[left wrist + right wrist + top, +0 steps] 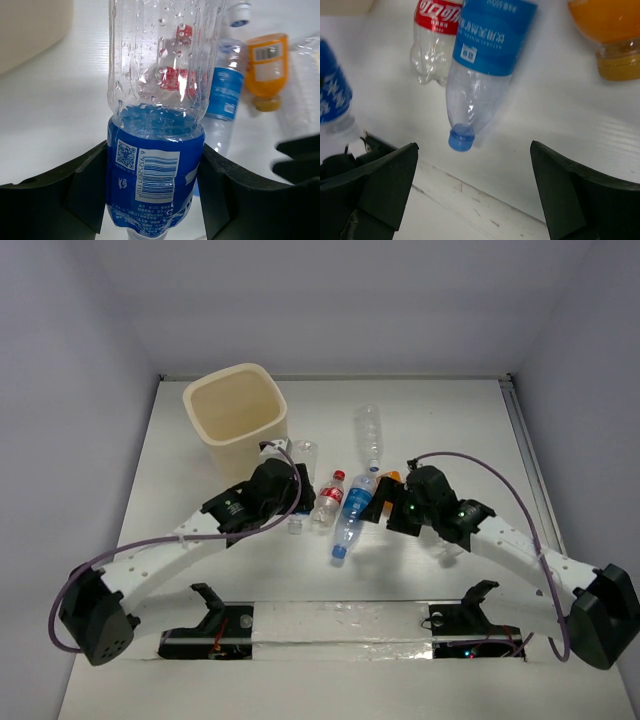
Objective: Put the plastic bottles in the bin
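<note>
My left gripper is shut on a clear bottle with a dark blue label, fingers on both sides of the label. In the top view this gripper is just right of the cream bin. My right gripper is open and empty, its jaws wide apart, just short of the blue cap of a light-blue-labelled bottle lying on the table. A red-labelled bottle, the light-blue-labelled bottle, an orange bottle and a plain clear bottle lie between the arms.
The bin's wall shows at the top left of the left wrist view. A clear strip with black brackets runs along the near table edge. The right gripper partly covers the orange bottle.
</note>
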Controlling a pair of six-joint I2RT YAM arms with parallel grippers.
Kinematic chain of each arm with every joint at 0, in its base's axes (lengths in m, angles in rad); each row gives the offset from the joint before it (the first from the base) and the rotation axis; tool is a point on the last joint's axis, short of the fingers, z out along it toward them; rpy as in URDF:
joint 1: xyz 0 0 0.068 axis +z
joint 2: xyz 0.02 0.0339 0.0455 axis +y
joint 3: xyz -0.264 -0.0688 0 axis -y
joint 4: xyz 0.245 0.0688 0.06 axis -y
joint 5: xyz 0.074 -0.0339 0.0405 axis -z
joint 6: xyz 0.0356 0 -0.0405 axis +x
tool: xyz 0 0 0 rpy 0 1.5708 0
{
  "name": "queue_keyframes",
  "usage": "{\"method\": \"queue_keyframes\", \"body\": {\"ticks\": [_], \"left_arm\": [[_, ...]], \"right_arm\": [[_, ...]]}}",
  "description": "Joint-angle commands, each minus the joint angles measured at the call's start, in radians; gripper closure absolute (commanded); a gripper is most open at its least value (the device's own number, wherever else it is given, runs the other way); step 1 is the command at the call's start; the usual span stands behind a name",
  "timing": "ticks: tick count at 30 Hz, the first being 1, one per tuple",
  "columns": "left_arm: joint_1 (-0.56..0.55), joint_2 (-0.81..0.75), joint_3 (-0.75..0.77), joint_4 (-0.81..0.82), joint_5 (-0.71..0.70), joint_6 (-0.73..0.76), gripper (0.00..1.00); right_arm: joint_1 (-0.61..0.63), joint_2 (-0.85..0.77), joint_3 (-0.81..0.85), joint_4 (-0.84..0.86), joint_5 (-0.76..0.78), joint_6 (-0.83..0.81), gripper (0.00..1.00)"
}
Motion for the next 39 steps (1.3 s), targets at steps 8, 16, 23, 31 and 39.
{"method": "queue_keyframes", "body": {"ticks": [8,16,23,31,39], "left_arm": [[-0.022,-0.157,0.371,-0.124,-0.050,0.065,0.64],[0.094,-0.007,0.702,-0.127,-0.125,0.241,0.60],[0.378,0.058,0.713,-0.014,-0.027,0.284,0.60],[0.507,0.098,0.604,0.167,-0.078,0.345,0.56],[0.525,0.122,0.508,0.269,-0.093,0.370,0.51]], "right_arm": [[0.017,0.262,0.132,0.174,0.183,0.111,0.00],[0.017,0.420,0.149,0.225,0.201,0.121,0.01],[0.017,0.527,0.161,0.254,0.187,0.112,0.05],[0.036,0.501,0.144,0.242,0.197,0.117,0.20],[0.045,0.238,0.158,0.115,0.224,0.088,0.35]]}}
